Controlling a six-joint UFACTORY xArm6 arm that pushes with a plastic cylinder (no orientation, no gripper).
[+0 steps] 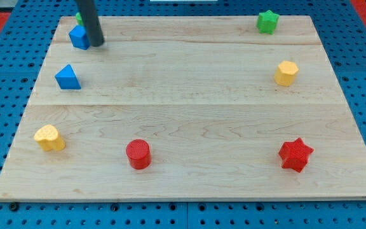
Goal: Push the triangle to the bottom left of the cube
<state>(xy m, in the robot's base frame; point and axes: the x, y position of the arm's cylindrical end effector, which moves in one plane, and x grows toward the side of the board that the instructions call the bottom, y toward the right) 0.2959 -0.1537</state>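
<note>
Upright, my tip point(98, 44) touching blue cube point(79, 37)

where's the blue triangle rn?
The blue triangle sits near the board's left edge in the camera view, just below and slightly left of the blue cube; my tip is beside the cube.

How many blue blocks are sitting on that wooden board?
2. A blue cube at the view's top left, touching the right of it my tip, and a blue triangle just below. None seem hidden.
</note>
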